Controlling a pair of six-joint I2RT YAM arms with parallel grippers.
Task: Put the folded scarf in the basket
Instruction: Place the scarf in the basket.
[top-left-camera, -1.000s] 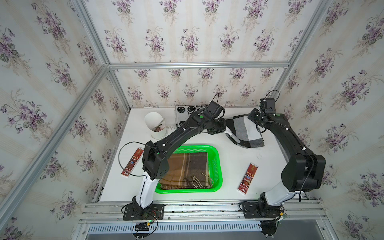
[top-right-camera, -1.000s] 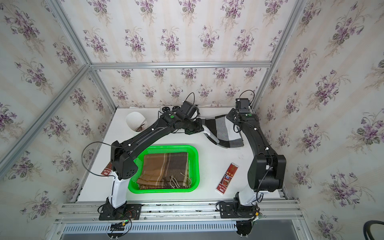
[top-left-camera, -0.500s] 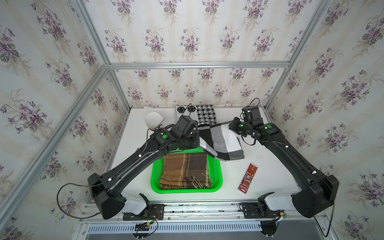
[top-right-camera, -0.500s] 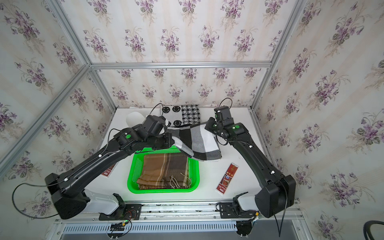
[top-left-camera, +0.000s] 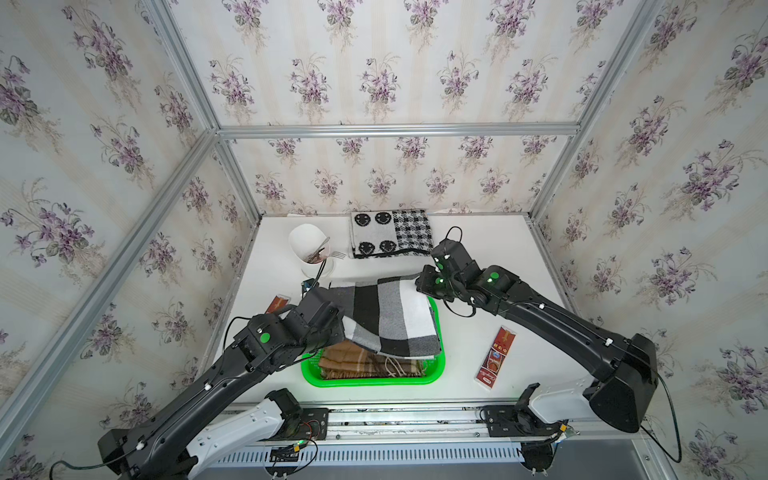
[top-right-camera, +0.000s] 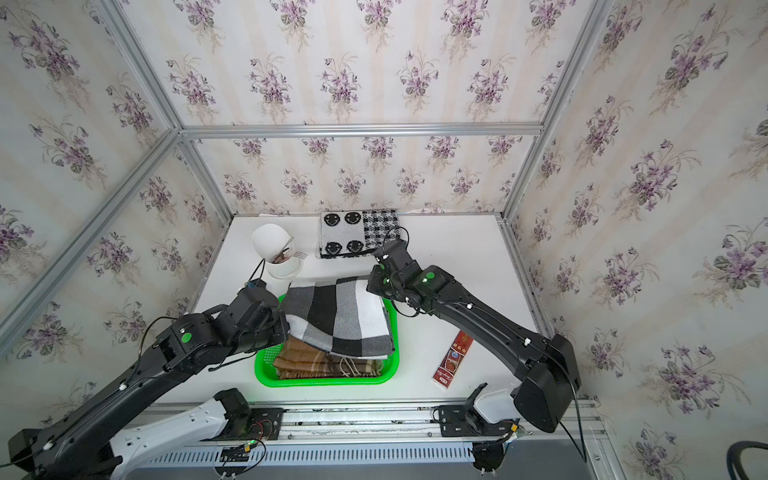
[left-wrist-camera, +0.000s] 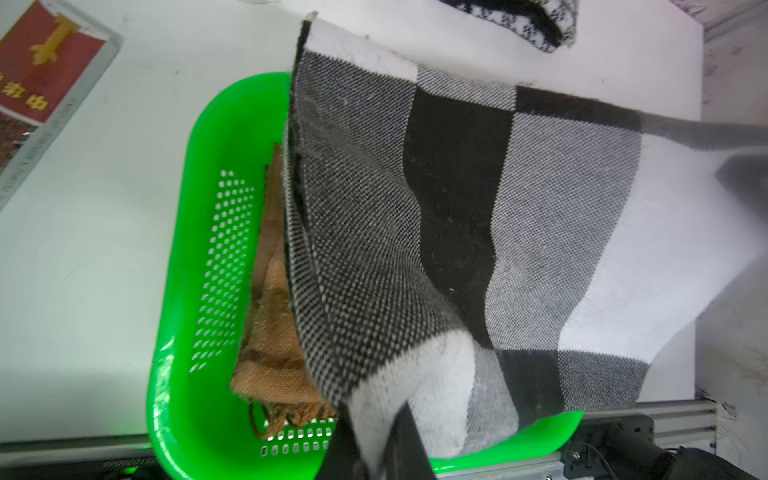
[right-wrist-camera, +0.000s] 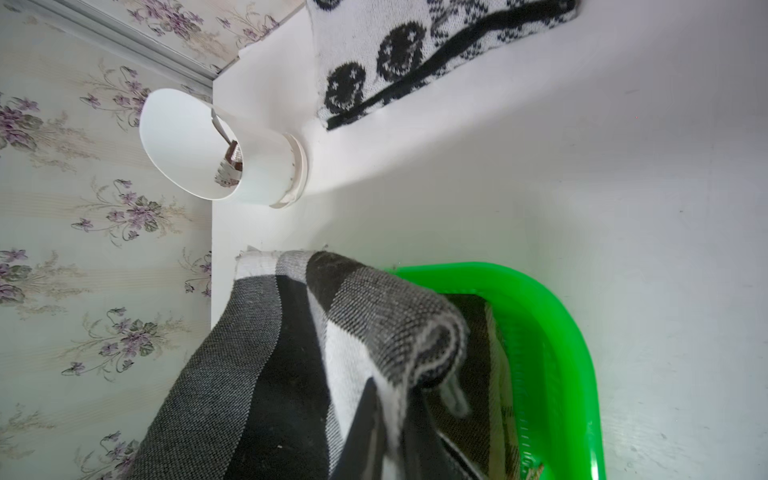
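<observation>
Folded scarf (top-left-camera: 388, 318), black, grey and white check, at centre of frame, stretched above the green basket (top-left-camera: 374, 380) and the brown plaid scarf (top-left-camera: 357, 365) lying in it. Pinched at its left edge between the left fingers (left-wrist-camera: 409, 446), clamped together on the cloth. Pinched at its upper right corner between the right fingers (right-wrist-camera: 360, 432), clamped likewise. Lower right on the white surface (top-left-camera: 478, 249), a red packet (top-left-camera: 494, 357): yellow characters, too small to read.
</observation>
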